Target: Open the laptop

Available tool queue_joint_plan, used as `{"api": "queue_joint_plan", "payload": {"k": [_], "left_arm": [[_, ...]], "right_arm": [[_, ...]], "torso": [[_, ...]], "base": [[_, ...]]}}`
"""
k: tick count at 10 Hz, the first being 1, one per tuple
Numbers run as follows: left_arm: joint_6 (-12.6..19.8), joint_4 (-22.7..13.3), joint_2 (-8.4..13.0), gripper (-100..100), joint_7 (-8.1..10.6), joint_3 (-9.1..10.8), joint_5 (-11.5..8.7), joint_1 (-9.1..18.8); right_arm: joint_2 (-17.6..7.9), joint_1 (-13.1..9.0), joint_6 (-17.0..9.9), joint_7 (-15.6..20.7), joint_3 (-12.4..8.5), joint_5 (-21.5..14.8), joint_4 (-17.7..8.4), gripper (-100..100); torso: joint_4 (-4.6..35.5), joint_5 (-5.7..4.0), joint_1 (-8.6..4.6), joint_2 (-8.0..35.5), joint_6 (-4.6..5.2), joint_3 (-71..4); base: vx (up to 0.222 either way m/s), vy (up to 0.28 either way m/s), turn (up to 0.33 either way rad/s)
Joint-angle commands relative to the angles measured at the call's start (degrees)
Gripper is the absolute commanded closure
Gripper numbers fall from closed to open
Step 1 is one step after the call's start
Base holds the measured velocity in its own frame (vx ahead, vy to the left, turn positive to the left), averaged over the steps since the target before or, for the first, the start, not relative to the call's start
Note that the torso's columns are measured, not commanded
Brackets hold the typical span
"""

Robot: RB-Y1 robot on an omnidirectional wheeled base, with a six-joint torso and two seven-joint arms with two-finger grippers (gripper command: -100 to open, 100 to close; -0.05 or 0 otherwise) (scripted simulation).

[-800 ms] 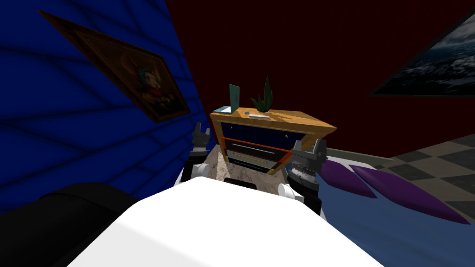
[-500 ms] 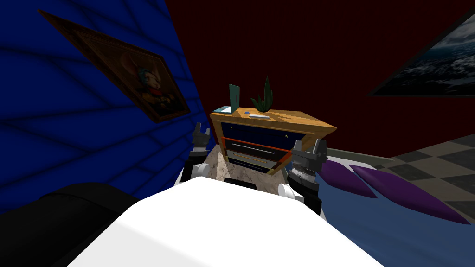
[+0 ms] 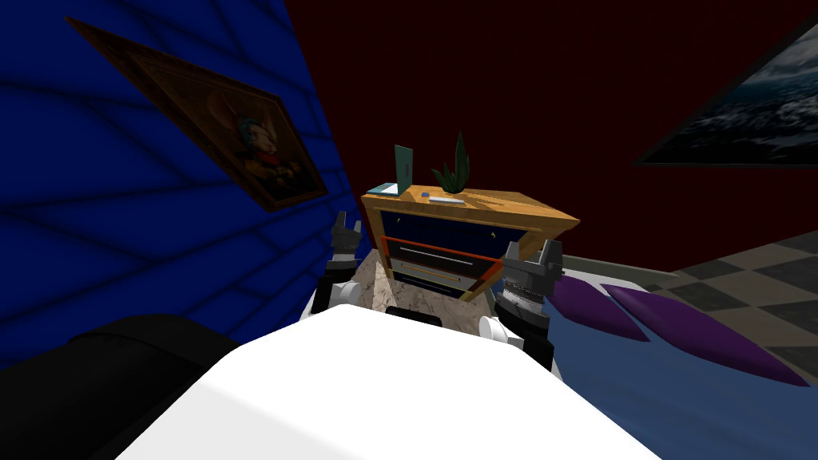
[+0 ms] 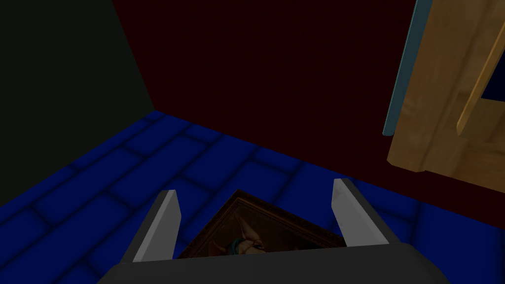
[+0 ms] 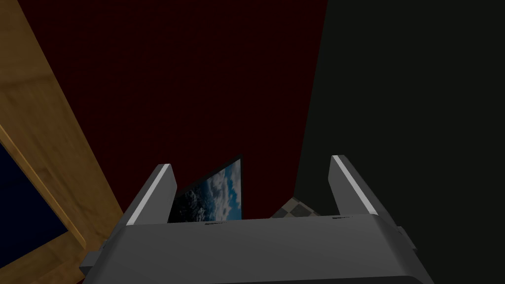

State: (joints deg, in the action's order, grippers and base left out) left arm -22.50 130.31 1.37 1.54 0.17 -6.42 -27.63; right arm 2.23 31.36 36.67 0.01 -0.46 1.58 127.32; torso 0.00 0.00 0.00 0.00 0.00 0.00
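on the far left, a blue wall (image 3: 120, 239) carries a framed picture (image 3: 216, 120) of a rabbit-like figure.

item: left gripper (image 3: 345, 226). it is raised beside the dresser's left front corner, apart from it. its fingers (image 4: 162, 227) are spread wide, with nothing between them.

item: wooden dresser (image 3: 479, 209). it stands at centre against a dark red wall (image 3: 519, 80).
- top, left to right:
  - laptop (image 3: 398, 177), teal, at the left end, with its lid standing upright over its flat base
  - green spiky plant (image 3: 455, 168), just beside the laptop
  - in front of the plant, a small blue item (image 3: 425, 195) and a flat white item (image 3: 449, 200), both too small to name
- front: a dark blue panel (image 3: 447, 230) above, and two drawers (image 3: 435, 263) with bar handles and orange edges below. what the drawers hold is hidden, and i cannot tell whether they are pulled out.

item: right gripper (image 3: 531, 254). it is raised near the dresser's lower right front corner. its fingers (image 5: 153, 195) are parted about as wide as the left's and hold nothing.

both grippers sit well apart from the laptop and lower than the dresser top.

item: bed (image 3: 639, 391), on the right, with a blue cover. two purple pillows (image 3: 631, 307) lie at its head.

item: grey checkered floor (image 3: 751, 263), beyond the bed.

item: cloud picture (image 3: 743, 104), on the wall at far right.
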Motion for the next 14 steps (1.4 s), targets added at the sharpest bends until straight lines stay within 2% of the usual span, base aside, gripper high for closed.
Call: {"api": "queue_joint_plan", "payload": {"k": [1,2,5,6,8,9,10,11,12,13,14], "left_arm": [[0.0,0.0,0.0,0,0.00,0.00,0.0,0.0],[1.9,0.0,2.6,-100,-0.27,-0.11,0.4,1.5],[6.2,0.0,5.4,-100,-0.95,-0.38,1.4,5.3],[6.9,0.0,5.4,-100,-0.95,-0.38,1.4,5.3],[10.8,0.1,6.8,-100,-1.60,-0.63,2.4,9.0],[11.6,0.1,6.8,-100,-1.60,-0.63,2.4,9.0],[13.6,0.2,7.4,-100,-1.97,-0.78,3.0,11.1],[14.3,0.2,7.4,-100,-1.97,-0.78,3.0,11.1],[16.4,0.3,7.8,-100,-2.38,-0.95,3.6,13.3],[17.2,0.3,7.8,-100,-2.38,-0.95,3.6,13.3],[19.3,0.4,8.2,-100,-2.81,-1.12,4.3,15.7]], "right_arm": [[0.0,0.0,0.0,0.0,0.0,0.0,0.0,0],[0.0,0.0,0.0,0.0,0.0,0.0,0.0,0],[0.0,0.0,0.0,0.0,0.0,0.0,0.0,0],[0.0,0.0,0.0,0.0,0.0,0.0,0.0,0],[0.0,0.0,0.0,0.0,0.0,0.0,0.0,0],[0.0,0.0,0.0,0.0,0.0,0.0,0.0,0],[0.0,0.0,0.0,0.0,0.0,0.0,0.0,0],[0.0,0.0,0.0,0.0,0.0,0.0,0.0,0],[0.0,0.0,0.0,0.0,0.0,0.0,0.0,0],[0.0,0.0,0.0,0.0,0.0,0.0,0.0,0],[0.0,0.0,0.0,0.0,0.0,0.0,0.0,0]], "torso": [[0.0,0.00,0.00,0.0,0.00,0.0],[0.0,0.00,0.00,0.0,0.00,0.0],[0.0,0.02,0.07,-0.1,0.00,-0.1],[0.0,0.01,0.02,-0.1,0.00,0.0],[0.0,-0.01,-0.04,0.0,0.00,0.0],[0.0,0.00,0.00,0.0,0.01,0.0],[0.0,0.01,0.01,0.0,-0.01,0.0],[0.0,0.00,0.01,0.0,0.00,0.0],[0.0,0.00,-0.01,0.0,-0.01,0.0],[0.0,0.00,-0.01,0.0,0.01,0.0],[0.0,0.00,-0.02,0.0,-0.01,0.0]], "base": [[0.000,0.000,0.000],[0.012,0.009,-0.015],[0.030,0.025,-0.021],[0.024,0.017,-0.011],[0.033,0.023,-0.023],[0.030,0.024,-0.013],[0.027,0.026,-0.017],[0.020,0.021,-0.014],[0.024,0.022,-0.021],[0.023,0.019,-0.014],[0.027,0.019,-0.017]]}}
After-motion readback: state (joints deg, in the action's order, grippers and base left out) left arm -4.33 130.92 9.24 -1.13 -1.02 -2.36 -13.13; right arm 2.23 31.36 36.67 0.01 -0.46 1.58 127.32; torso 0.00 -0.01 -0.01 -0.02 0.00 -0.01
